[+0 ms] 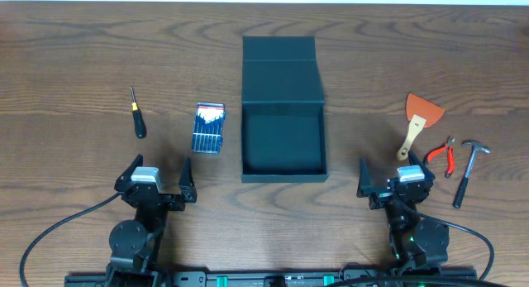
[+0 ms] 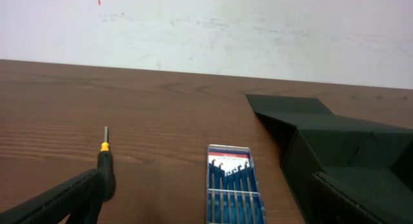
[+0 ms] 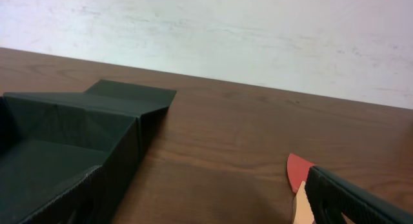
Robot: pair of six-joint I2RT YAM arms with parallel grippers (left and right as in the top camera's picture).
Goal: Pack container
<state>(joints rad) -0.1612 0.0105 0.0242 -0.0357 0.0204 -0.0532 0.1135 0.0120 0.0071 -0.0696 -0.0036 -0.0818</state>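
Packing has yet to begin. The dark teal container (image 1: 283, 142) stands open at the centre of the table (image 1: 74, 72), its flap lid (image 1: 279, 68) folded back on the far side. As far as we can see, nothing lies inside it. Every tool is outside the box. On its left we count a black-handled screwdriver (image 1: 137, 115) and, nearer the container, a blue case of bits (image 1: 208, 127). On its right, well apart from it, lie an orange-bladed scraper (image 1: 420, 120), red-handled pliers (image 1: 442, 155) and a hammer (image 1: 468, 167). The left gripper (image 1: 161, 168) and right gripper (image 1: 395, 173) sit at the near edge, one on either side of the container, jaws spread wide and holding nothing. By our reading the whole job lies ahead: five items to lift in, then likely the lid to fold shut.
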